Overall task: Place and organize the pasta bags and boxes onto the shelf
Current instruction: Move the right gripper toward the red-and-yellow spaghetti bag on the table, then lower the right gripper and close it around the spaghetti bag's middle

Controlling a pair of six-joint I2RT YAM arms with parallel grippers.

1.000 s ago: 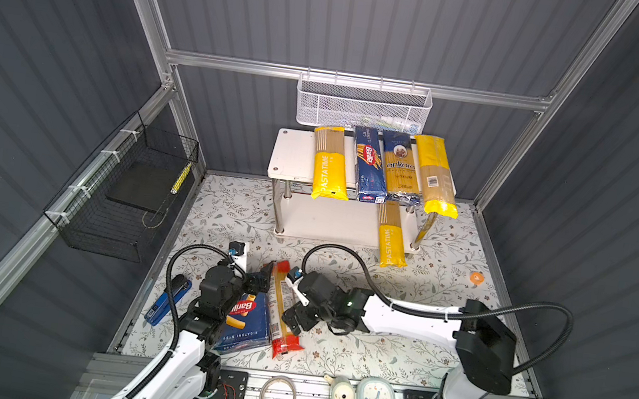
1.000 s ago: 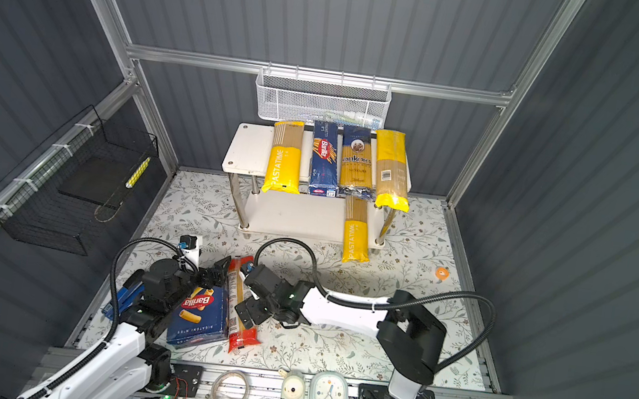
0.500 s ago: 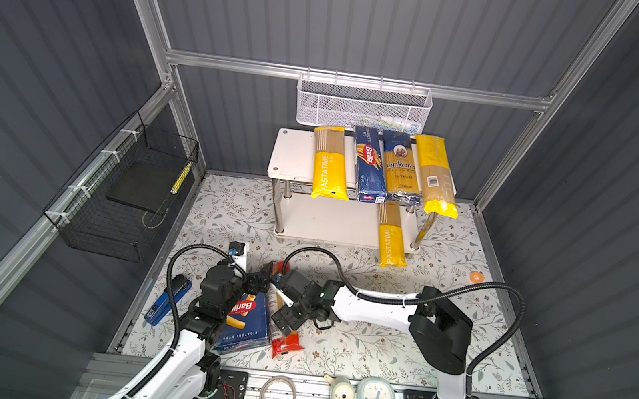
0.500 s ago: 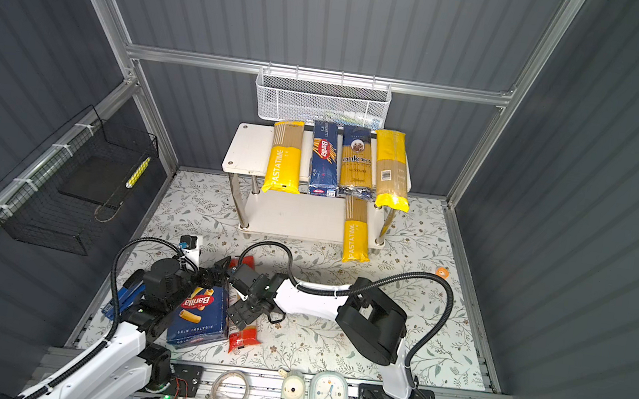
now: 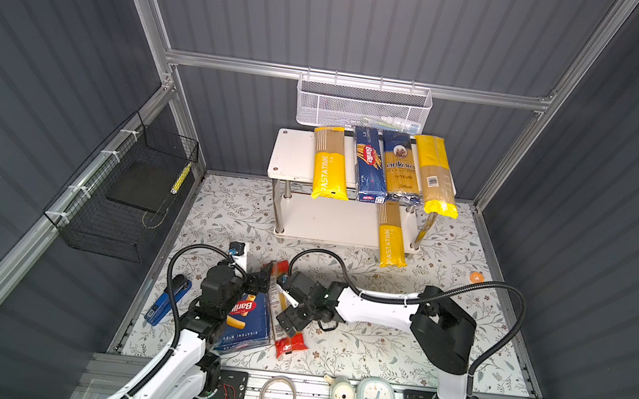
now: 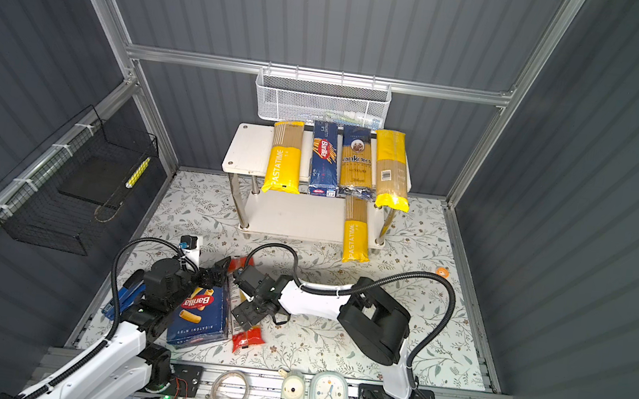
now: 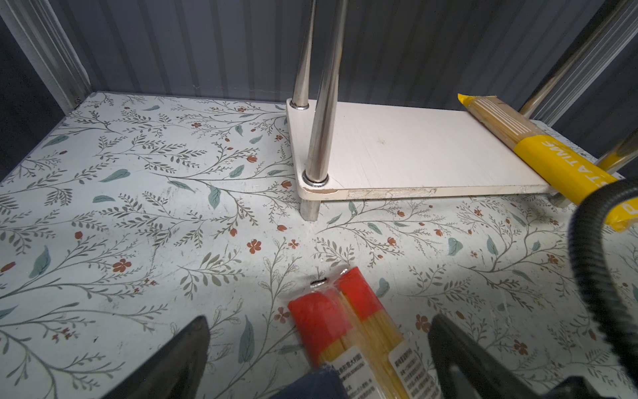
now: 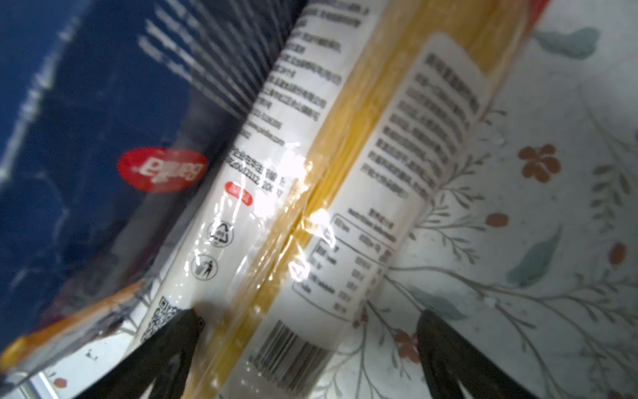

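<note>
- We see R gripper (image 8: 307, 349) w/ jaws wide apart, astride the red-ended bag (image 5: 289, 343) on the floor mat (image 5: 373, 354); nothing gripped.
- L gripper (image 7: 317, 324) is spread open too, empty, at the far end of the rigatoni box (image 5: 246, 325), which lies flat just beside that bag.
- Shelf (image 5: 294, 155), top tier: PASTATIME bag (image 5: 333, 164), spaghetti box (image 5: 370, 165), ankara bag (image 5: 399, 167), barcode-label bag (image 5: 434, 173), side by side.
- Lower tier: 2nd PASTATIME bag (image 5: 390, 235), overhanging the front edge.
</note>
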